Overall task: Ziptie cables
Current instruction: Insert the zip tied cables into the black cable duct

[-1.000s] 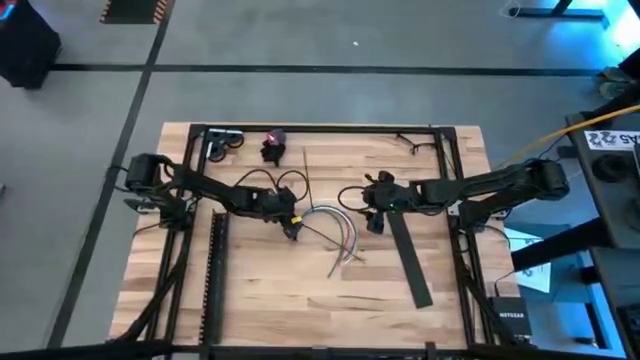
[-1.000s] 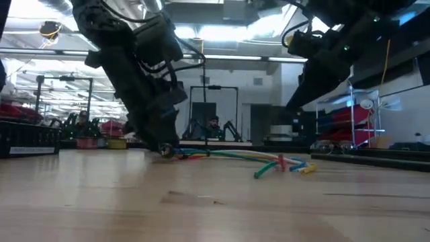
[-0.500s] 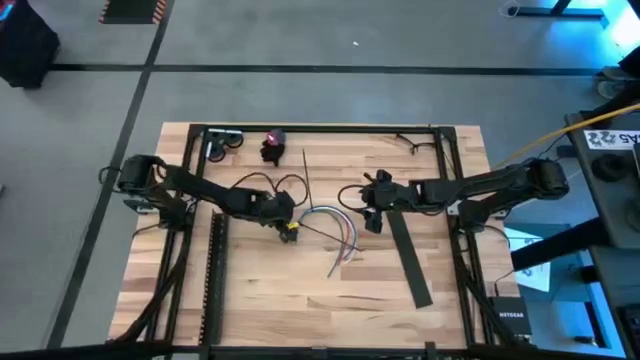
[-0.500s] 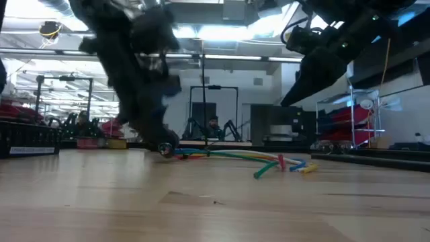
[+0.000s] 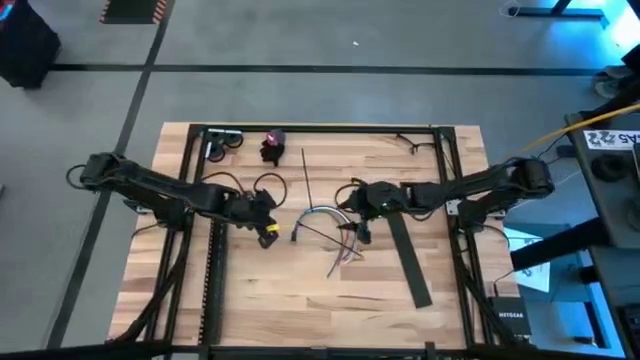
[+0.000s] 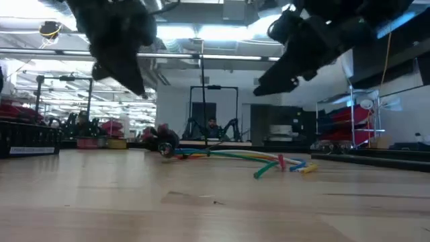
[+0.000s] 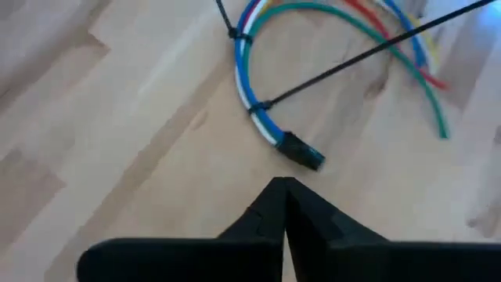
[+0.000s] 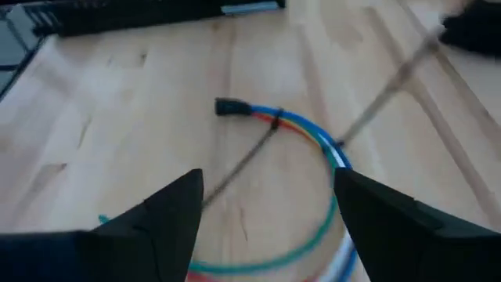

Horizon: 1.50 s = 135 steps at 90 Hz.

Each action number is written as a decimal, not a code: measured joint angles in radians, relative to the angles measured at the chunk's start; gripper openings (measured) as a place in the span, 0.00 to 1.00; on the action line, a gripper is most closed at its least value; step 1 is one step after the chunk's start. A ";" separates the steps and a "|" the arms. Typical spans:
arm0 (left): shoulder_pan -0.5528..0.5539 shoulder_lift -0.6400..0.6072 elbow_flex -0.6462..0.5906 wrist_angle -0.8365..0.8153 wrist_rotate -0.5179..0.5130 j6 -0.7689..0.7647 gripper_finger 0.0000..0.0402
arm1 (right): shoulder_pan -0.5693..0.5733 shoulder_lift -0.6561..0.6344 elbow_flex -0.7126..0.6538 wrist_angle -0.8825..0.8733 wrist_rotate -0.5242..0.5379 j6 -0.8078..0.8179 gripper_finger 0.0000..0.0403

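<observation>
Right wrist view gives the clearest read on what's next: the right gripper [image 8: 266,215] has its fingers spread wide and is aimed down at the cables [image 8: 313,145], which lie in a curved bundle on the wooden surface [image 8: 117,110]. There's already a zip tie [image 8: 275,119] cinched round the bundle near the black connector [image 8: 229,106], with its long tail sticking out across the loop.

My guess is the step in hand is the right arm going in for that tail or the bundle itself. To do it well I'd come down straight over the thin strip, fingers straddling it, and close only once it's properly between them, since it's skinny and could easily slip out. Pulling along the tail's own line should snug the tie without dragging the whole loop across the wood.

In the high view the right gripper [image 5: 362,212] hovers just over the right side of the cables [image 5: 335,230], arm stretched in from the right edge. The left gripper [image 5: 266,226] sits off to the left of the bundle, apart from it, and in its own wrist view the fingers [image 7: 266,211] are pressed together on nothing.
</observation>
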 joint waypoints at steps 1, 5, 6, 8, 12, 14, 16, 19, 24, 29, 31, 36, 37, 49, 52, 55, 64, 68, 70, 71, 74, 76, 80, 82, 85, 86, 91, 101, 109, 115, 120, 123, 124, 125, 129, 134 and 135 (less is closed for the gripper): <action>-0.001 -0.002 0.000 -0.011 0.003 -0.003 0.02 | 0.003 0.007 0.004 0.003 0.002 -0.005 0.69; -0.005 -0.013 -0.001 -0.052 0.023 -0.011 0.05 | 0.016 0.038 0.032 0.004 0.014 -0.029 0.69; -0.006 -0.015 -0.001 -0.064 0.029 -0.015 0.05 | 0.019 0.047 0.041 0.003 0.017 -0.034 0.69; -0.009 -0.020 -0.001 -0.088 0.041 -0.023 0.06 | 0.024 0.067 0.062 0.001 0.022 -0.046 0.69; -0.018 -0.036 -0.001 -0.147 0.067 -0.044 0.09 | 0.031 0.108 0.103 -0.007 0.035 -0.062 0.69; -0.024 -0.042 -0.001 -0.179 0.080 -0.058 0.11 | 0.036 0.127 0.124 -0.015 0.041 -0.072 0.69; -0.030 -0.048 -0.001 -0.209 0.093 -0.073 0.13 | 0.040 0.147 0.148 -0.025 0.049 -0.076 0.69; -0.041 -0.059 -0.001 -0.250 0.108 -0.092 0.16 | 0.044 0.178 0.183 -0.044 0.061 -0.080 0.69; -0.068 -0.075 -0.001 -0.327 0.115 -0.130 0.21 | 0.044 0.237 0.250 -0.066 0.074 -0.083 0.69; -0.094 -0.095 -0.001 -0.393 0.120 -0.173 0.25 | 0.043 0.287 0.315 -0.099 0.088 -0.084 0.69; -0.106 -0.104 -0.001 -0.415 0.125 -0.198 0.27 | 0.042 0.306 0.340 -0.120 0.095 -0.084 0.69; -0.136 -0.133 -0.001 -0.470 0.131 -0.264 0.31 | 0.040 0.357 0.411 -0.160 0.104 -0.084 0.69; -0.143 -0.137 -0.001 -0.484 0.133 -0.279 0.32 | 0.040 0.366 0.424 -0.167 0.105 -0.084 0.69; -0.214 -0.186 -0.013 -0.568 0.125 -0.457 0.38 | 0.040 0.448 0.562 -0.274 0.120 -0.080 0.69; -0.228 -0.190 -0.026 -0.569 0.125 -0.492 0.39 | 0.040 0.463 0.586 -0.296 0.123 -0.080 0.69; -0.239 -0.189 -0.039 -0.559 0.124 -0.519 0.40 | 0.040 0.474 0.605 -0.315 0.130 -0.079 0.69; -0.268 -0.186 -0.087 -0.510 0.125 -0.588 0.40 | 0.041 0.499 0.634 -0.339 0.142 -0.073 0.69; -0.275 -0.180 -0.110 -0.500 0.126 -0.621 0.40 | 0.041 0.501 0.635 -0.342 0.148 -0.069 0.69; -0.278 -0.177 -0.121 -0.491 0.126 -0.637 0.40 | 0.040 0.501 0.634 -0.344 0.148 -0.069 0.69; -0.280 -0.177 -0.126 -0.486 0.126 -0.645 0.40 | 0.040 0.501 0.634 -0.344 0.148 -0.069 0.69; -0.286 -0.176 -0.142 -0.465 0.126 -0.664 0.39 | 0.040 0.501 0.634 -0.341 0.149 -0.069 0.69; -0.289 -0.175 -0.152 -0.450 0.126 -0.675 0.39 | 0.040 0.501 0.635 -0.339 0.149 -0.072 0.69; -0.291 -0.173 -0.178 -0.414 0.125 -0.682 0.38 | 0.040 0.500 0.635 -0.340 0.158 -0.077 0.69; -0.291 -0.172 -0.189 -0.392 0.126 -0.682 0.38 | 0.040 0.500 0.635 -0.343 0.164 -0.077 0.69; -0.290 -0.172 -0.205 -0.357 0.125 -0.680 0.37 | 0.040 0.500 0.634 -0.347 0.171 -0.077 0.69; -0.290 -0.172 -0.210 -0.344 0.125 -0.679 0.37 | 0.040 0.500 0.634 -0.346 0.173 -0.077 0.69; -0.290 -0.169 -0.246 -0.276 0.125 -0.659 0.36 | 0.040 0.500 0.634 -0.347 0.175 -0.077 0.69; -0.290 -0.156 -0.303 -0.158 0.130 -0.605 0.30 | 0.040 0.500 0.635 -0.367 0.169 -0.080 0.69; -0.290 -0.145 -0.312 -0.090 0.130 -0.492 0.18 | 0.040 0.499 0.634 -0.380 0.153 -0.097 0.69; -0.290 -0.140 -0.312 -0.046 0.131 -0.389 0.08 | 0.040 0.493 0.634 -0.402 0.150 -0.122 0.69; -0.285 -0.139 -0.312 -0.003 0.137 -0.295 0.03 | 0.040 0.484 0.634 -0.430 0.147 -0.136 0.69; -0.282 -0.139 -0.312 0.026 0.135 -0.239 0.03 | 0.040 0.477 0.634 -0.459 0.148 -0.147 0.69; -0.282 -0.138 -0.312 0.035 0.135 -0.222 0.03 | 0.040 0.475 0.634 -0.466 0.148 -0.151 0.69; -0.282 -0.138 -0.312 0.044 0.137 -0.205 0.03 | 0.040 0.473 0.634 -0.471 0.148 -0.153 0.69; -0.282 -0.138 -0.312 0.077 0.137 -0.139 0.03 | 0.040 0.461 0.634 -0.487 0.148 -0.157 0.69; -0.282 -0.137 -0.312 0.111 0.138 -0.060 0.04 | 0.040 0.446 0.634 -0.515 0.148 -0.158 0.69; -0.282 -0.137 -0.312 0.119 0.138 -0.044 0.04 | 0.040 0.443 0.634 -0.519 0.148 -0.159 0.69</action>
